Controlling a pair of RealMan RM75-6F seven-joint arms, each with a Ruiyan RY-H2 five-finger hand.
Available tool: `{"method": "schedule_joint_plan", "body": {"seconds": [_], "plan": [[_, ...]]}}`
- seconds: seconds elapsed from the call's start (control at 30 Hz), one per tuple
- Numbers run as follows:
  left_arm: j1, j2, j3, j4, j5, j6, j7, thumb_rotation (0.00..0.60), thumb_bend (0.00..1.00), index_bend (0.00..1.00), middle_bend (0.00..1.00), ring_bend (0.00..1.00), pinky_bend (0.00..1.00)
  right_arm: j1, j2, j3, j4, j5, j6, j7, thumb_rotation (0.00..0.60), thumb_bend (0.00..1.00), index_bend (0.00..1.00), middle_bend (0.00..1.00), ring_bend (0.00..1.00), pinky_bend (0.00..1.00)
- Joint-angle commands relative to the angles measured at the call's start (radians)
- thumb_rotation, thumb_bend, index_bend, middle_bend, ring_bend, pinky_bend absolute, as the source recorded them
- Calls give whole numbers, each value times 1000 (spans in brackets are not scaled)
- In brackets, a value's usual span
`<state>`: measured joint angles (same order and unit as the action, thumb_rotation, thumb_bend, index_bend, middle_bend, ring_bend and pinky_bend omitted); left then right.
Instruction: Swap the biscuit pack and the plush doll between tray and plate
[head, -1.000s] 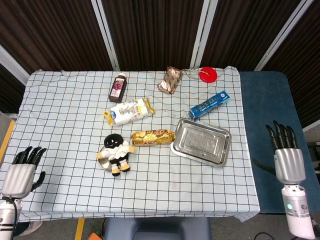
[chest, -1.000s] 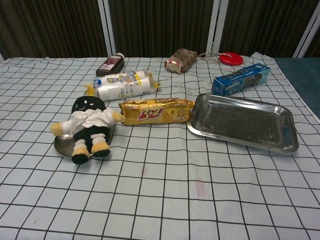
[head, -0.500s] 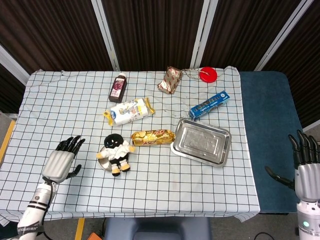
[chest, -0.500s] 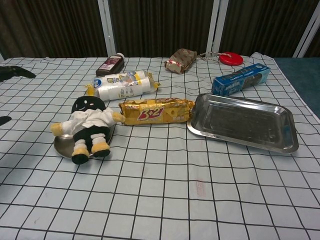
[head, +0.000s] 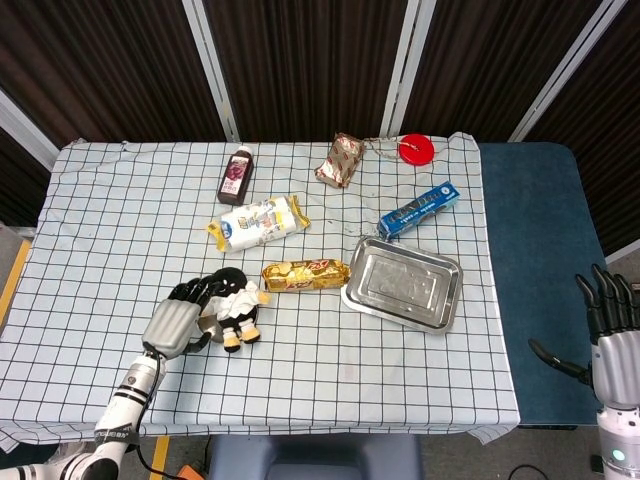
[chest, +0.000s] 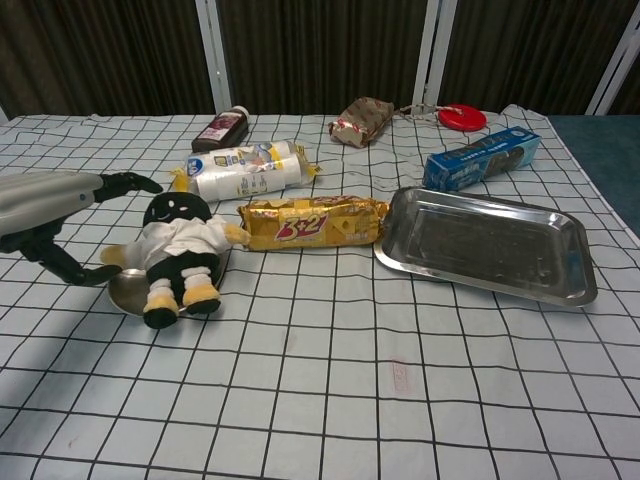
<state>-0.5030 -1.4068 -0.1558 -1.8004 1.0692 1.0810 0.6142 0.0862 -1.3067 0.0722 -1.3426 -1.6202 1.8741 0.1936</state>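
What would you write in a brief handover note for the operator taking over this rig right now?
Left hand: open, beside the plush doll, not gripping.
Right hand: open, off the table's right side.
Plush doll lies on the plate.
Biscuit pack lies on the cloth between plate and tray; the tray holds nothing.
Done: nothing placed yet.
Left: doll onto tray, biscuit pack onto plate.

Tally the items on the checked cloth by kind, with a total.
Snack packs: 4 (gold biscuit pack, white pack, brown pack, blue box)
Metal dishes: 2 (tray, plate)
Plush doll: 1
Dark bottle: 1
Red disc: 1
Total: 9
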Motion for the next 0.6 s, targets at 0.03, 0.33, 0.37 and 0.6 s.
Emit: {"method": "schedule_joint_plan", "body": {"seconds": [0.03,0.33,0.37,0.6], "plan": [[-16,-25,-3,2,-29,16,27,600,364,0,0,0,121,-3,1,5,0,-3,0,6,600,22,0,0,0,0],[-62,-110,10,86,-40,22,42,600,364,0,0,0,120,-9,3,18,4,-16,-6,24,600,22,0,0,0,0],[-65,-117,11,99,-41,19,38,600,364,0,0,0,119,-9,4,19,4,-16,-8,26,600,22,0,0,0,0],[-90,-161,17,182,-63,-11,8,600,362,0,0,0,111,-10,9,26,1,-23,-20,42,600,22,0,0,0,0]]}}
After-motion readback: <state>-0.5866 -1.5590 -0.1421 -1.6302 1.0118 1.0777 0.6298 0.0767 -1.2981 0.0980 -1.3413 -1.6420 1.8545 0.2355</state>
